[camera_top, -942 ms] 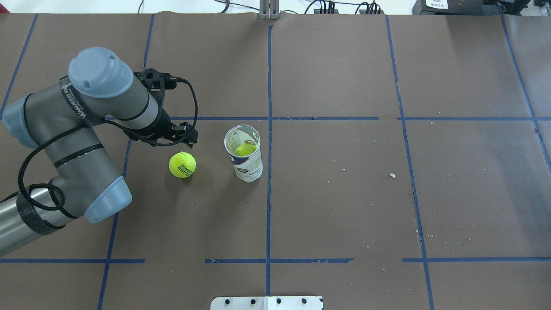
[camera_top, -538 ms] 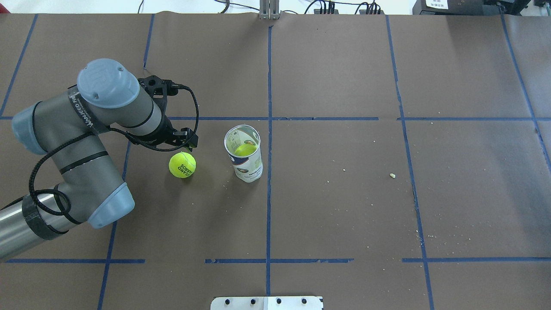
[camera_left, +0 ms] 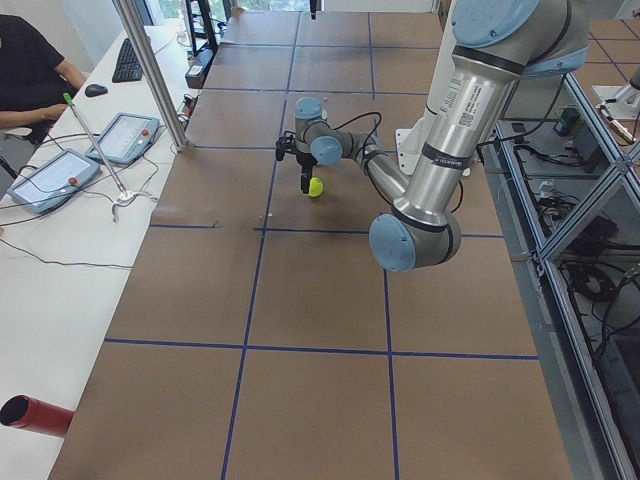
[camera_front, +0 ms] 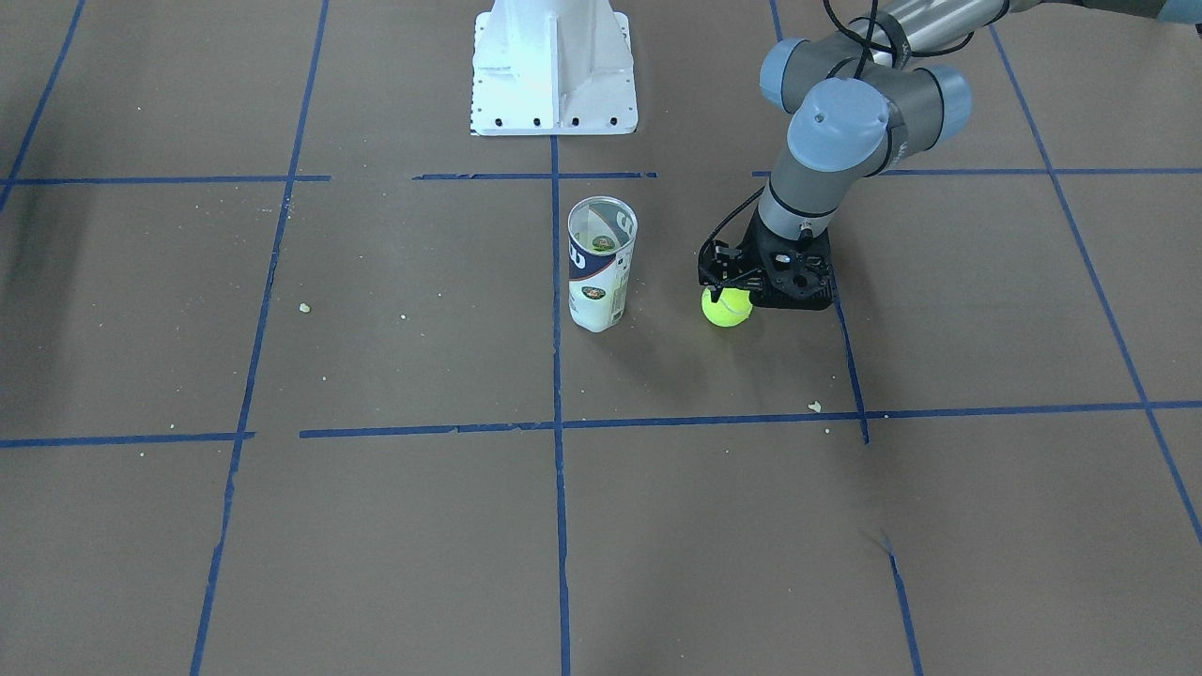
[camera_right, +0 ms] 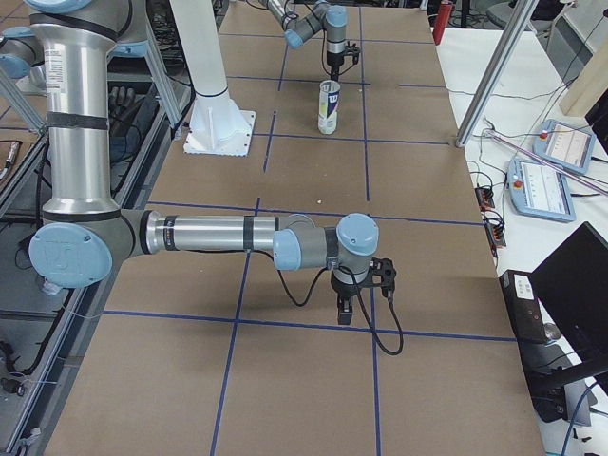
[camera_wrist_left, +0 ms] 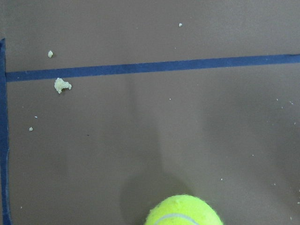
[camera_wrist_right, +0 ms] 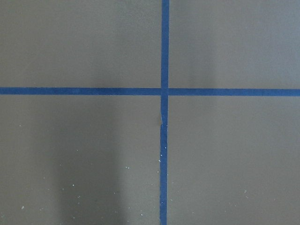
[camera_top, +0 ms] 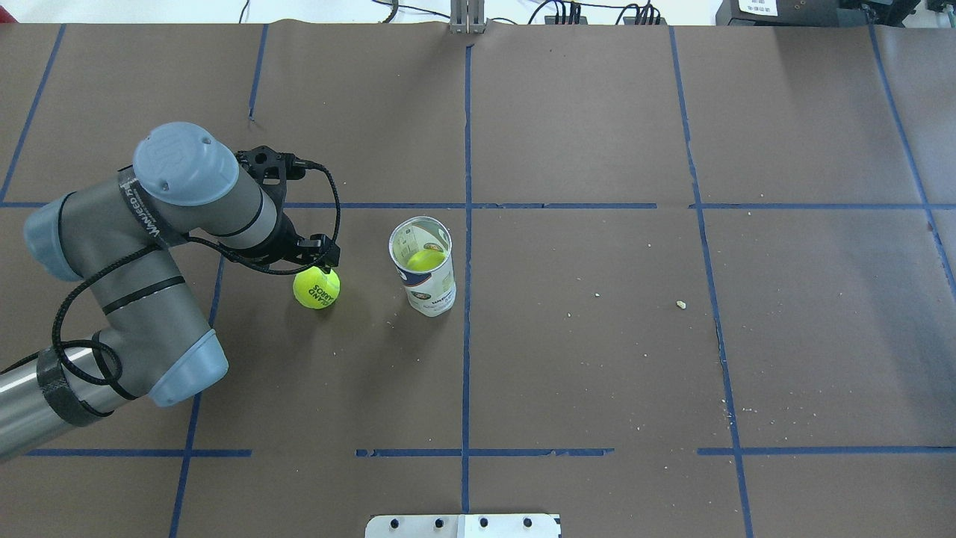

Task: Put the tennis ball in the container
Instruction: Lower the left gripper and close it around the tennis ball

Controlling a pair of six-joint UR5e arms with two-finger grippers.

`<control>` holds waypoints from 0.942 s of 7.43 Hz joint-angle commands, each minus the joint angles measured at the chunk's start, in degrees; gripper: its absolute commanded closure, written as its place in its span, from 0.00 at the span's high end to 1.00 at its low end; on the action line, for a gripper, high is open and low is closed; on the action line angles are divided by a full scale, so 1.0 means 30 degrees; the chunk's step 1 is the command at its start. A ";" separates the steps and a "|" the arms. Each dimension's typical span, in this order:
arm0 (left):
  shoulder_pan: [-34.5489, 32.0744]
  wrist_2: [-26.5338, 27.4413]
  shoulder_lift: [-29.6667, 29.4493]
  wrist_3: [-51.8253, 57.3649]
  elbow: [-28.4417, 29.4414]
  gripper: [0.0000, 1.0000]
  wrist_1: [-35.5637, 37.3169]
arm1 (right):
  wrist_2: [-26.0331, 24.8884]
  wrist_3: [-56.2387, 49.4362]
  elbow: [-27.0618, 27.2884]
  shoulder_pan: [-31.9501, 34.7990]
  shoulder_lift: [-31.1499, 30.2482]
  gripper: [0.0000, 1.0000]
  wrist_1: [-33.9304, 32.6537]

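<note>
A fluorescent yellow-green tennis ball [camera_top: 316, 288] lies on the brown table cover, left of the upright clear container [camera_top: 423, 267]. A second ball [camera_top: 426, 260] rests inside that can. My left gripper [camera_top: 320, 260] hangs low, just behind the loose ball and over its far edge. Its fingers are wide open. From across the table the ball [camera_front: 727, 307] peeks out from under the black gripper [camera_front: 756, 293], with the can [camera_front: 601, 263] standing beside it. The left wrist view catches only the ball's top [camera_wrist_left: 183, 212]. My right gripper [camera_right: 347, 309] hovers far off over a tape crossing; I cannot tell its state.
The white robot base [camera_front: 554, 66] stands at the near edge of the table. Small crumbs [camera_top: 680, 304] dot the cover to the right. Blue tape lines grid the table. An operators' desk with tablets [camera_left: 50, 180] runs along the far side.
My left arm has moved toward the loose ball and down, so its gripper now overlaps the ball's far edge. The ball and the can have stayed put.
</note>
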 commanded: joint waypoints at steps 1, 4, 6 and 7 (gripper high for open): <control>0.0506 0.0029 0.0021 -0.0306 0.0161 1.00 -0.0253 | 0.0000 0.0000 0.0000 0.0000 0.0000 1.00 0.0000; 0.1180 0.0029 -0.0095 -0.0716 0.0747 1.00 -0.1045 | 0.0000 0.0000 0.0000 0.0000 0.0000 1.00 0.0000; 0.1183 0.0029 -0.0154 -0.0658 0.0807 1.00 -0.1045 | 0.0000 0.0000 0.0000 0.0000 0.0000 1.00 0.0000; 0.1183 0.0029 -0.0154 -0.0571 0.0807 1.00 -0.1045 | 0.0000 0.0000 0.0000 0.0000 0.0000 1.00 0.0000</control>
